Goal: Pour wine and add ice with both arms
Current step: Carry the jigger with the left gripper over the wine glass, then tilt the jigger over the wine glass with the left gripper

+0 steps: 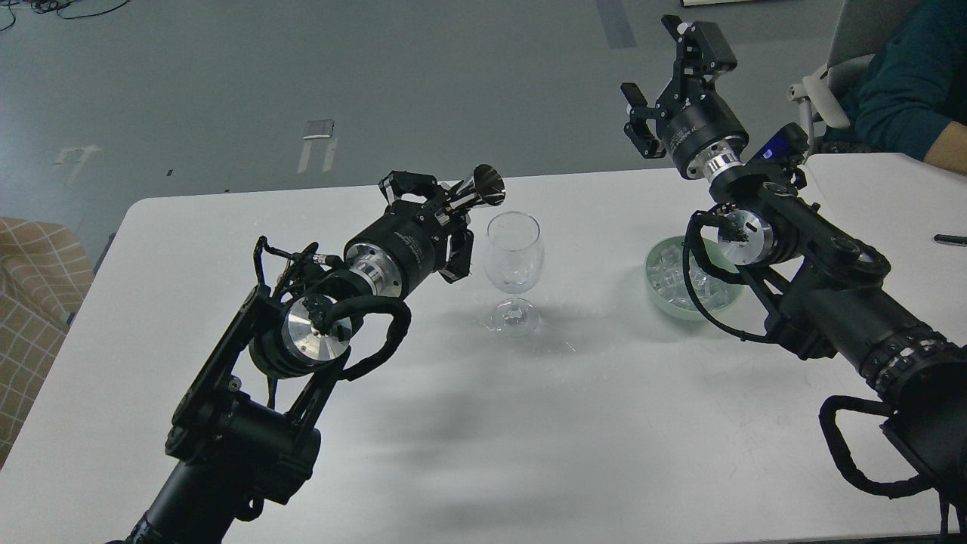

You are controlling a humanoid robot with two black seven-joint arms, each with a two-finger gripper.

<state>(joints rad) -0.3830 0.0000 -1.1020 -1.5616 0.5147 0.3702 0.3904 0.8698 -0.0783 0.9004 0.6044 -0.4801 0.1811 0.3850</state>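
Note:
A clear wine glass (514,261) stands upright mid-table with no ice cubes in its bowl. My left gripper (446,208) is shut on a small metal measuring cup (482,189), tilted with its mouth toward the glass rim, just left of and above it. Any wine cannot be made out. My right gripper (668,83) is open and empty, raised high beyond the table's far edge. A pale green bowl (656,281) holding ice cubes (672,276) sits right of the glass, partly hidden by my right arm.
A person's teal-sleeved arm (906,83) rests at the far right corner beside a white chair. A black pen (950,239) lies at the right edge. A checked cushion (30,302) is left of the table.

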